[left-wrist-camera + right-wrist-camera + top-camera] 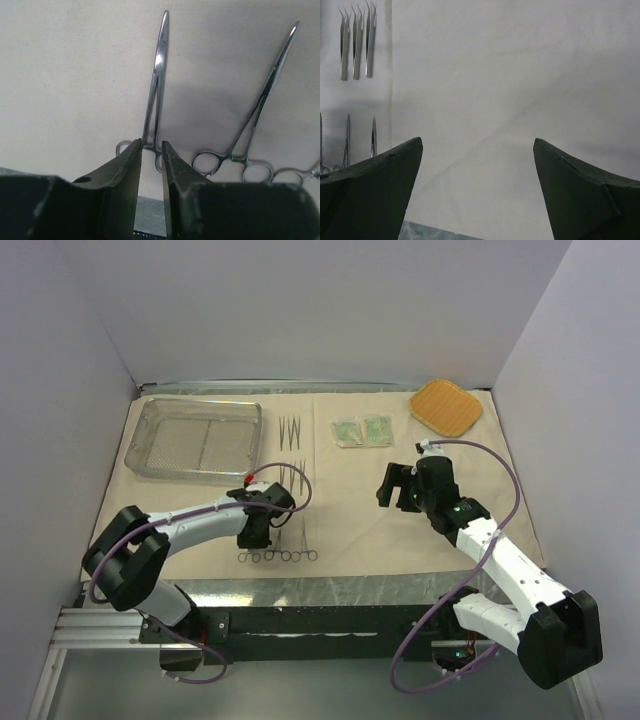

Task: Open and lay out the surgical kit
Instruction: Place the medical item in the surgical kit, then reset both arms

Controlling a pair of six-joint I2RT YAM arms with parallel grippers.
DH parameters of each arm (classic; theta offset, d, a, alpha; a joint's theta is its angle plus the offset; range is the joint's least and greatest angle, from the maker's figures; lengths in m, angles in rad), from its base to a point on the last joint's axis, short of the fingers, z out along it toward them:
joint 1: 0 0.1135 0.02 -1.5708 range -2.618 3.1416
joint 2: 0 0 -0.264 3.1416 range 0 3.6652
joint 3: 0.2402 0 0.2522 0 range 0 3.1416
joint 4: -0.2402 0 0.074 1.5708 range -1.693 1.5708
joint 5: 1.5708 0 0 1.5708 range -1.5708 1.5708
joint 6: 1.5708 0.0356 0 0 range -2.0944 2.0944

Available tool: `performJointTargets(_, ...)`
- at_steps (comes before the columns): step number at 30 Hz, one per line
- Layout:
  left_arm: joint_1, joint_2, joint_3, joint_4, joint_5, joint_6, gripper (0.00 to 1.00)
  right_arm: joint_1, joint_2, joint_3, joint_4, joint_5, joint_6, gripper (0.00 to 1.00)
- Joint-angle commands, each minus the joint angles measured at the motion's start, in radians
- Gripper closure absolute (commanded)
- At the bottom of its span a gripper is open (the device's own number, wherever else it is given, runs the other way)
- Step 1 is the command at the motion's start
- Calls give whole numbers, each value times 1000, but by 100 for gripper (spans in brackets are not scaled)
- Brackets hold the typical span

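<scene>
The beige wrapping cloth (400,530) lies spread flat. On it sit the wire-mesh tray (195,440) at the back left, tweezers (290,430) beside it, and two green-white packets (362,430). Ring-handled forceps (280,555) lie in a row near the front edge. My left gripper (252,535) hangs low over their handles. In the left wrist view its jaws (151,145) stand slightly apart astride the handle of one forceps (157,75), which rests flat on the cloth; another forceps (260,105) lies to its right. My right gripper (395,485) hovers wide open over bare cloth (485,75), holding nothing.
An orange woven pad (446,406) lies at the cloth's back right corner. White walls close in the table on three sides. The right wrist view shows tweezers (356,45) and forceps tips (347,140) at its left edge.
</scene>
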Motion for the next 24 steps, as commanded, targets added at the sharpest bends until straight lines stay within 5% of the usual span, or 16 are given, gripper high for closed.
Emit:
performJointTargets(1, -2, -87, 69, -64, -21, -27, 68, 3, 1, 45, 5, 27, -7, 0)
performJointTargets(8, 50, -145, 184, -81, -59, 33, 50, 3, 58, 130, 2, 28, -39, 0)
performJointTargets(15, 392, -225, 271, 1, -16, 221, 26, -51, 152, 293, -87, 27, -47, 0)
performJointTargets(20, 593, -351, 311, -19, -7, 281, 2, -228, 107, 327, -146, -16, 48, 0)
performJointTargets(24, 716, -508, 368, -77, -42, 242, 1, -382, -15, 341, -211, -21, 73, 0)
